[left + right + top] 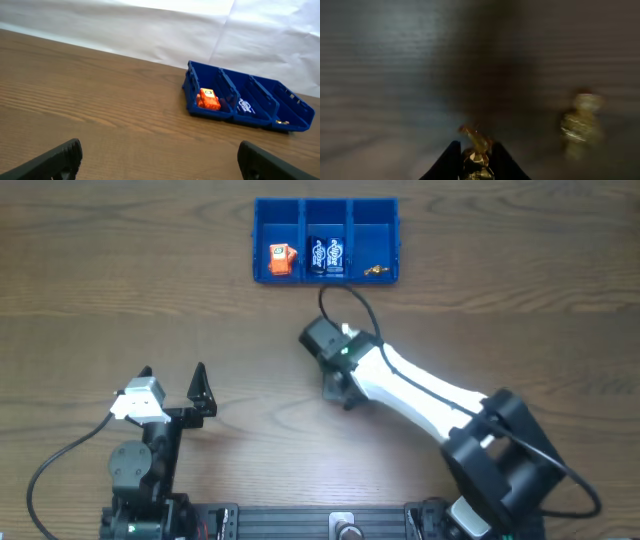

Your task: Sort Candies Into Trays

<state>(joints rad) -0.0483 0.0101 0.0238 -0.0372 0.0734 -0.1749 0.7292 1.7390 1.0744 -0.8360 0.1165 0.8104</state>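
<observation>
The right gripper [474, 152] pinches a gold foil-wrapped candy [472, 137] over the brown wooden table [100, 310] (a second gold candy [581, 125] lies near), while the left gripper [172, 372] stands wide open.

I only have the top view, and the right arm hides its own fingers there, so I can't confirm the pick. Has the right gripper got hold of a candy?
Observer: Yes. In the right wrist view the right gripper is shut on a gold-wrapped candy, whose twisted end pokes out past the fingertips.
Operator: Is there any other candy on the table near it?
Observer: Yes, a second gold candy lies on the table to one side of that gripper, clear of the fingers.
</observation>
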